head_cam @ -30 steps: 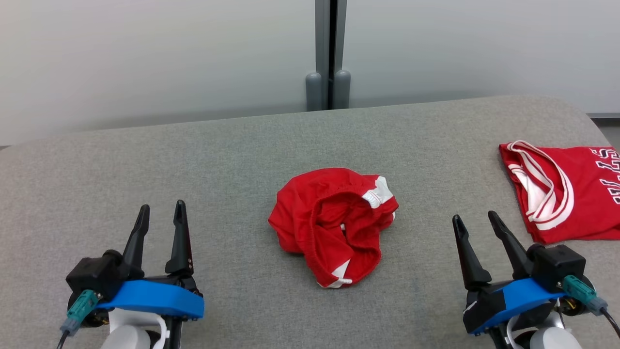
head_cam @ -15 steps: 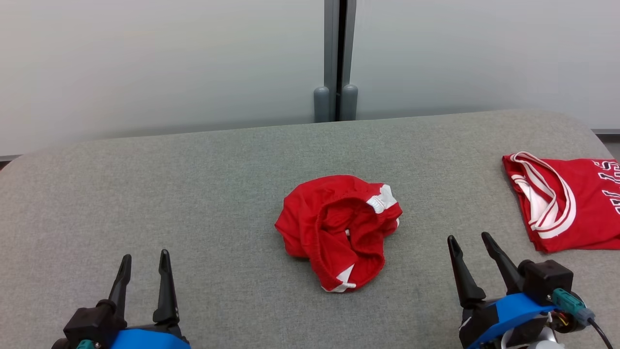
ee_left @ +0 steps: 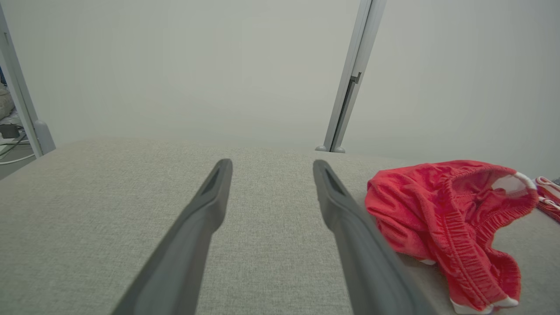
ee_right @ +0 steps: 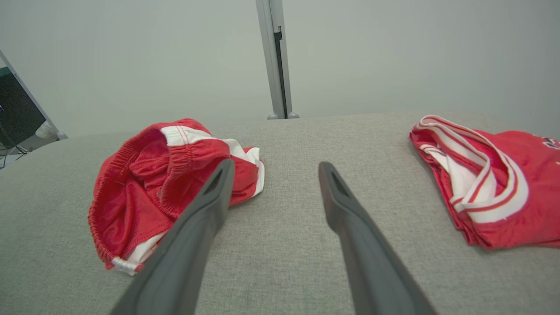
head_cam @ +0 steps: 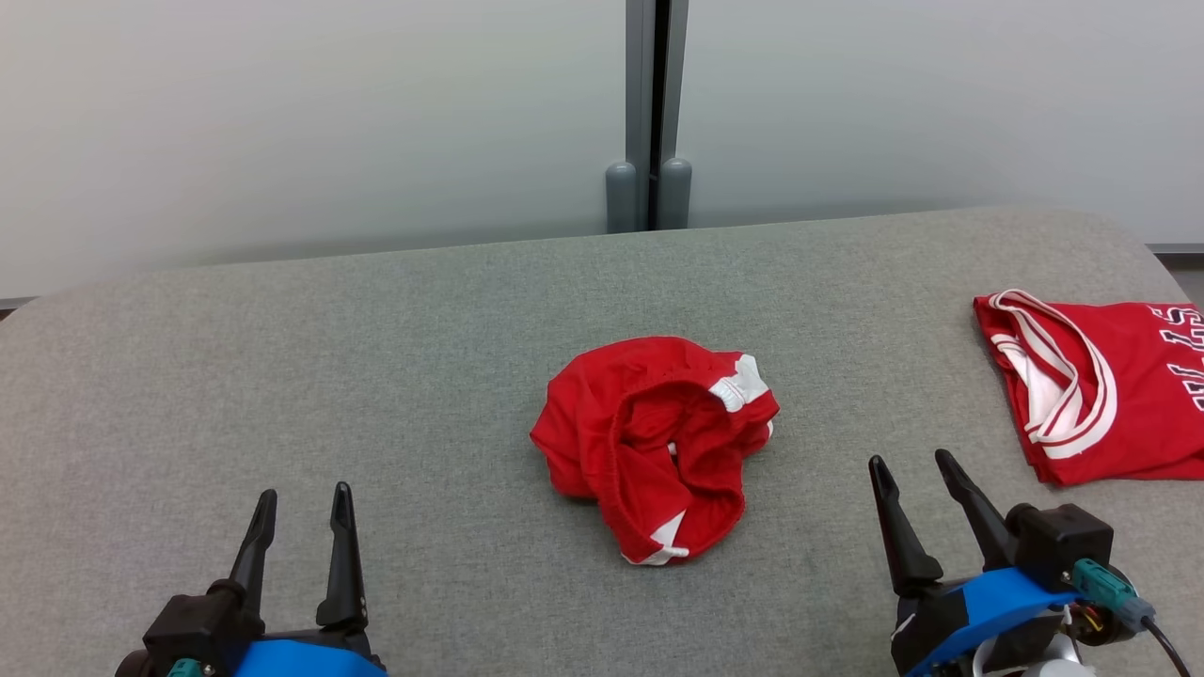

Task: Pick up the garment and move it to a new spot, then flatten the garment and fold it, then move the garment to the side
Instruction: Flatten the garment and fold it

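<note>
As I judge it, none of the task is done yet. The garment (head_cam: 654,442), a pair of red shorts with white trim, lies crumpled in a heap in the middle of the desk (head_cam: 376,376), about midway between its near and far edges. Its elastic waistband (head_cam: 649,390) gapes upward and the legs are bunched under it.

My left pincer (head_cam: 304,491) hovers over the near edge towards the left corner. Its fingers are spread wide with nothing between them, and it is well apart from the cloth. My right pincer (head_cam: 910,458) hovers over the near edge on the right side, likewise spread and empty, and it is the closer of the two to the heap.

A red jersey (head_cam: 1101,385) with white bands lies neatly flat by the right edge (whether it belongs to this job I cannot tell, so I would leave it alone).

Everything is left to do: seize the shorts, carry them to a fresh patch of desk, spread them flat, fold them, and set them aside. The first grasp looks easiest at the raised waistband rim, where the fabric stands clear of the desk.
</note>
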`<state>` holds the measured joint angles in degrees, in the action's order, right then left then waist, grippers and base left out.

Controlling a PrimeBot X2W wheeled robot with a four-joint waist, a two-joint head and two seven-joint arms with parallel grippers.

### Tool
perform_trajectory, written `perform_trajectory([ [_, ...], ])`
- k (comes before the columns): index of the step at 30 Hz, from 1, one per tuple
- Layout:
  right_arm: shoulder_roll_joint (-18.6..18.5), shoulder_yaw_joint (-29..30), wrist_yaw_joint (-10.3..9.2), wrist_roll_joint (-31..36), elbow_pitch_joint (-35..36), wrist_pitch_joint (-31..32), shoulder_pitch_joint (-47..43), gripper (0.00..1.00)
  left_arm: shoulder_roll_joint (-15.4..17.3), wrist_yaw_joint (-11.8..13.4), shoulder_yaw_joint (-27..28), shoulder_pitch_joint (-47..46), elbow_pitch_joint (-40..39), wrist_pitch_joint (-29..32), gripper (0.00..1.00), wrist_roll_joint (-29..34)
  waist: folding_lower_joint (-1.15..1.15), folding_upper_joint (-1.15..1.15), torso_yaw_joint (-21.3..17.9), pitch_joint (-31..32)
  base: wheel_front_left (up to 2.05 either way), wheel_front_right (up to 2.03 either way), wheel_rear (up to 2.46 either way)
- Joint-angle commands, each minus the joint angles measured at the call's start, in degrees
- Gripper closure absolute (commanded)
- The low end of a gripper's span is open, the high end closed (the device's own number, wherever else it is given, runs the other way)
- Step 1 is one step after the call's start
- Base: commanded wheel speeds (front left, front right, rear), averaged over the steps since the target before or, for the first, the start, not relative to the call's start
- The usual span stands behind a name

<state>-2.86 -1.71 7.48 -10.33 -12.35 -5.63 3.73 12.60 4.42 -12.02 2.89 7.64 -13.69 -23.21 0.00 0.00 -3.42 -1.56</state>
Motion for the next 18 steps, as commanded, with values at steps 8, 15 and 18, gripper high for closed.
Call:
perform_trajectory([
  [8,-0.06,-0.55,0.03,-0.8,-0.06,-0.34,0.74,0.0,0.17,-0.08,-0.56,-0.46,-0.9,-0.09,0.0,-0.53,0.0,0.0,-0.34,-0.49,0.0,0.0,0.0],
  [15,-0.06,-1.2,0.03,-0.6,0.3,-0.5,1.94,0.0,2.04,-4.45,-7.37,-5.79,-3.49,5.53,0.0,3.3,0.0,0.0,-1.0,-1.9,0.0,0.0,0.0],
  [18,-0.05,-1.51,0.03,-1.17,0.14,-0.54,2.19,0.0,2.51,-8.09,-12.41,-9.25,-4.26,9.58,0.0,5.04,0.0,0.0,-1.3,-2.65,0.0,0.0,0.0],
])
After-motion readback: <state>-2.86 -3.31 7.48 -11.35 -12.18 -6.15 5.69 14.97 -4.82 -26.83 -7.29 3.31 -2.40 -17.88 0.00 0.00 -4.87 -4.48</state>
